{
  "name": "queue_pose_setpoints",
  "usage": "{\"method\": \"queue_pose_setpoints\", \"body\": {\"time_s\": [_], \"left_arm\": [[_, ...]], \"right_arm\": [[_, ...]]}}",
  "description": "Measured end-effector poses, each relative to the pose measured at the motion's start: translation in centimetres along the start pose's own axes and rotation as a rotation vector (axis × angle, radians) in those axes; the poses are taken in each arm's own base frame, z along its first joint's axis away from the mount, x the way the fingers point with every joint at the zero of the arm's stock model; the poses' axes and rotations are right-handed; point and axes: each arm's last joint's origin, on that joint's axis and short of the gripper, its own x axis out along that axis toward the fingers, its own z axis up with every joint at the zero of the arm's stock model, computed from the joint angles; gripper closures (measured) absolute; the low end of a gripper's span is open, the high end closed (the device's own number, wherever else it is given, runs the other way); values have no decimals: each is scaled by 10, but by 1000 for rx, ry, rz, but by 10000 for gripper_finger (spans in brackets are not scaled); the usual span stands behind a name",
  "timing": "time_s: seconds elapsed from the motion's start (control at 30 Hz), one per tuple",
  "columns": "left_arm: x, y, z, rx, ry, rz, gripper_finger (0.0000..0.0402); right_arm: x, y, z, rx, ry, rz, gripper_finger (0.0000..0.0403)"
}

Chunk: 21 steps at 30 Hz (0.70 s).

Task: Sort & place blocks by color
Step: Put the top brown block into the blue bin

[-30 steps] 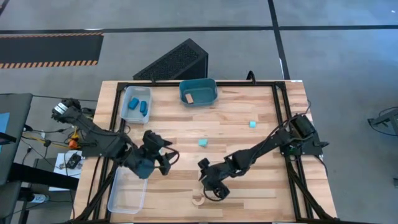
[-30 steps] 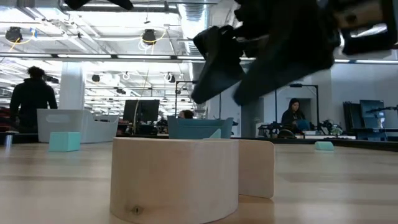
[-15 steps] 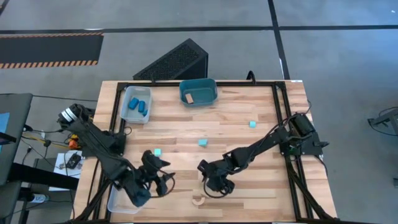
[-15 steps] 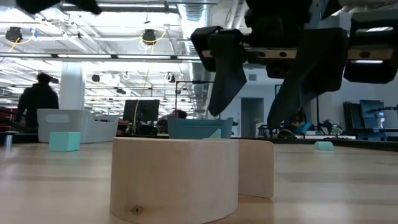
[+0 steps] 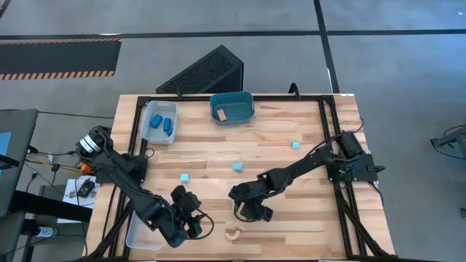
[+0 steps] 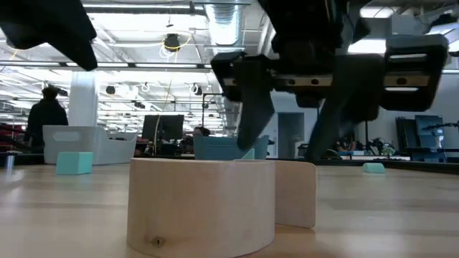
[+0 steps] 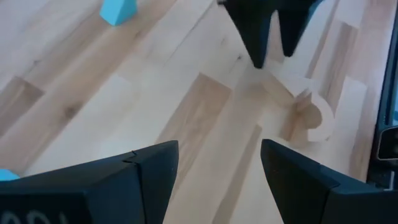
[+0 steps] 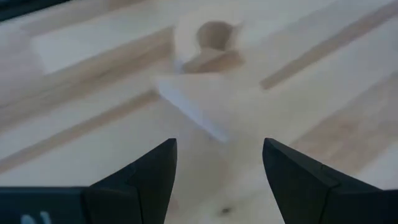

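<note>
Since the earlier frame the left gripper (image 5: 195, 222), empty and spread, has swung toward the near edge, while the right gripper (image 5: 246, 209), open and empty, hovers just behind the arch-shaped wooden block (image 5: 232, 233) lying on the surface (image 5: 306, 189), apparently to straddle it.

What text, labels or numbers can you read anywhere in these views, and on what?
None can be read.
Left pincer: pale marks at the edge of its housing, cut off, unreadable.
Right pincer: similar marks, cut off, unreadable.
Blocks, teal tub and clear tray: no printing shows.
</note>
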Motion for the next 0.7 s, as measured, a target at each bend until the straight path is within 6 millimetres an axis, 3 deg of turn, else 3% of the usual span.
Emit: {"method": "queue_pose_setpoints", "body": {"time_s": [0.43, 0.7], "left_arm": [[2, 2, 3, 50, 24, 5, 184], [4, 4, 4, 39, 49, 6, 184]], "right_arm": [[28, -5, 3, -41, -71, 83, 152], [39, -6, -1, -17, -67, 95, 235]]}}
